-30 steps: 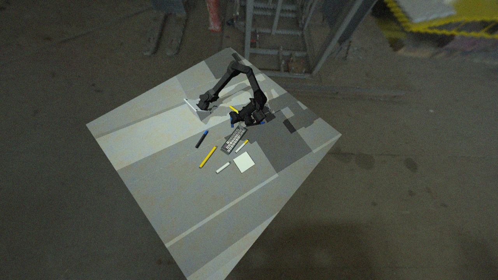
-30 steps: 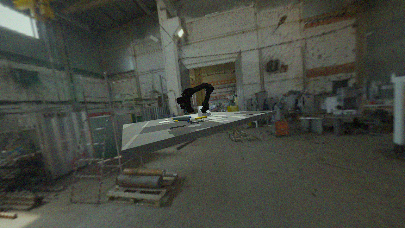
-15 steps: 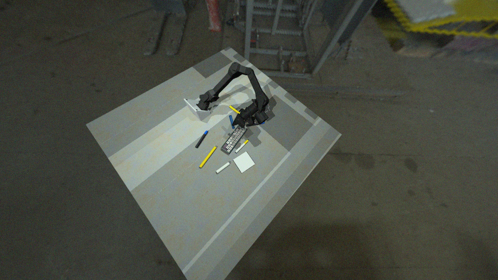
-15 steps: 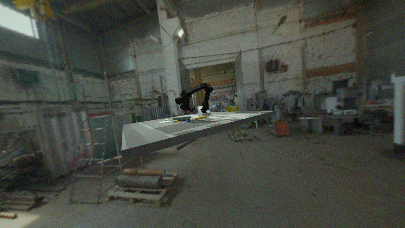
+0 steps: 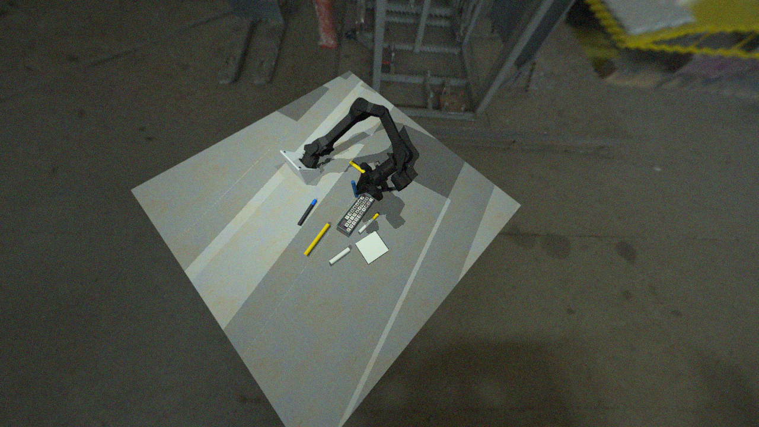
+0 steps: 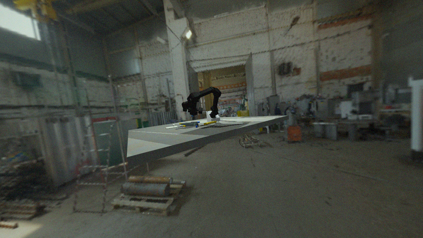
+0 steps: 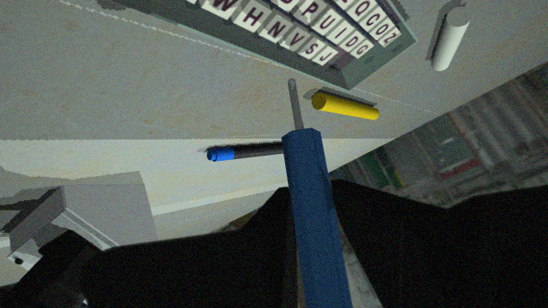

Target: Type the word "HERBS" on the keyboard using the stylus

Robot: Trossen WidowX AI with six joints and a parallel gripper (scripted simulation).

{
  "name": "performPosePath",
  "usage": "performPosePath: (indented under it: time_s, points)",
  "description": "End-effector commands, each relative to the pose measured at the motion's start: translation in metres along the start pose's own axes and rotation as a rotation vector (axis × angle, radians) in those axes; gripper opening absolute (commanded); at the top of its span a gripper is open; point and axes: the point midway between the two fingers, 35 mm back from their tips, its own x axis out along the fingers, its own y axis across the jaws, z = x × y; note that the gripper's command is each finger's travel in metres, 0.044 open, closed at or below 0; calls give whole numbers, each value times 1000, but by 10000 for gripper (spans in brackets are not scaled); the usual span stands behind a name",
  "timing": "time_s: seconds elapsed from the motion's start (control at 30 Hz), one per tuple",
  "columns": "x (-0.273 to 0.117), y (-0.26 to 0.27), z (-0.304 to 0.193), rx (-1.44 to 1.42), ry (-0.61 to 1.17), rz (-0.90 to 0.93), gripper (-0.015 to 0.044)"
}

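Right up close in the wrist view, the gripper [image 5: 366, 192] [image 6: 197, 111] [image 7: 310, 193] has the blue stylus [image 5: 354, 188] [image 7: 317, 214] pinched between its fingers! The slim grey tip points away, seen against the desk [image 5: 297, 297] [image 6: 153, 138] [image 7: 128, 98], just outside the keyboard's edge near the J key. Over on the left, there's the pale mounting bracket [image 5: 299, 168] [image 6: 209, 116] [image 7: 111, 214]. Looking farther out, a black marker with a blue end [image 5: 307, 212] [image 7: 257, 151] lies partly behind the stylus, and to the right, the long yellow stick [image 5: 317, 238] [image 7: 346, 107] rests near the keyboard [image 5: 356, 213] [image 6: 189, 124] [image 7: 274, 31]. Farther still, those lettered keys spread across the top, and at far right lies a white cylinder [image 5: 340, 255] [image 7: 450, 40]! Top view now: a white square [image 5: 372, 247] [image 6: 171, 127] lies flat near that cylinder.
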Motion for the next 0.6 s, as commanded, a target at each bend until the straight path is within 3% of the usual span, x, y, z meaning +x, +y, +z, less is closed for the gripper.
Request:
performPosePath:
  time_s: [0.0, 0.17, 0.57]
  points:
    - [-2, -6, -1, -157, 28, -16, 0]
    - [-4, -11, -1, -310, 51, -25, 0]
    - [8, -6, 15, -316, 51, -25, 0]
